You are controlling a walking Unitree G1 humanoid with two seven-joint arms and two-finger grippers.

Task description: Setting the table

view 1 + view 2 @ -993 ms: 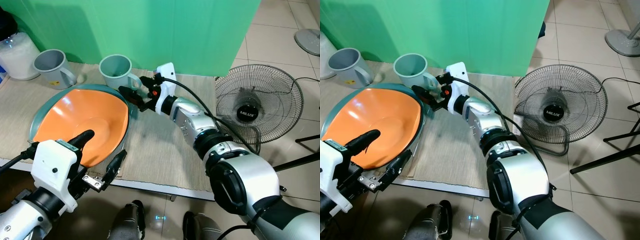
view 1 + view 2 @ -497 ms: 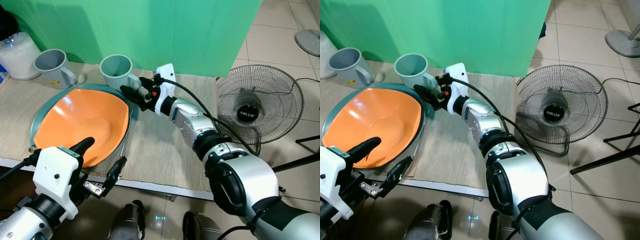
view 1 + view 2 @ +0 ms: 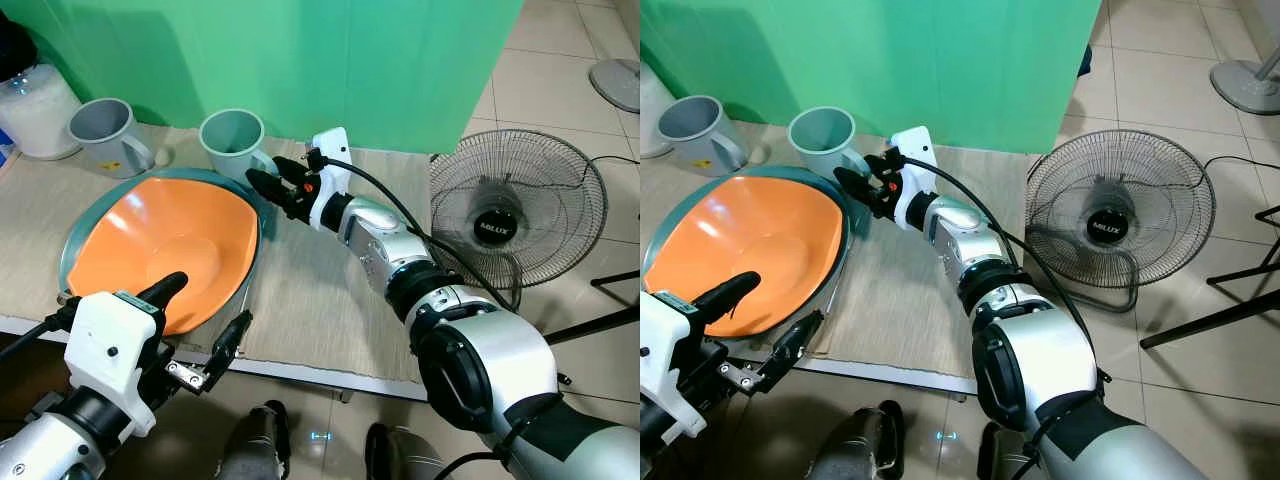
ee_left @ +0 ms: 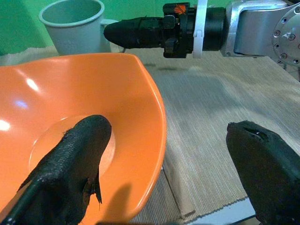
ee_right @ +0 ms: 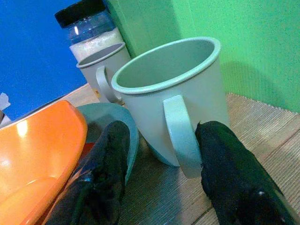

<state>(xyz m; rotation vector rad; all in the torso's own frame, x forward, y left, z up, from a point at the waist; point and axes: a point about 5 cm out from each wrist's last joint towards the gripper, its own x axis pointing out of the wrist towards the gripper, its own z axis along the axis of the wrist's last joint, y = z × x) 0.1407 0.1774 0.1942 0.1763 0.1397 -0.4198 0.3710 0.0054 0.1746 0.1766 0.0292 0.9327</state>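
An orange bowl (image 3: 165,245) sits in a teal plate (image 3: 72,245) on a beige mat. My left gripper (image 3: 212,300) is open at the bowl's near rim. In the left wrist view one finger (image 4: 79,154) is inside the bowl and the other is out over the mat. A pale green mug (image 3: 232,138) stands just behind the plate. My right gripper (image 3: 265,172) is open at its handle (image 5: 180,136). In the right wrist view the handle lies between the two fingers, close against one of them.
A grey mug (image 3: 105,135) and a jar of white grains (image 3: 35,105) stand at the back left of the table. The green wall is right behind the mugs. A floor fan (image 3: 517,205) stands right of the table. The table's near edge (image 3: 320,375) is close to me.
My left gripper has drawn back a little toward the table's near edge. My right gripper has stayed at the green mug's handle.
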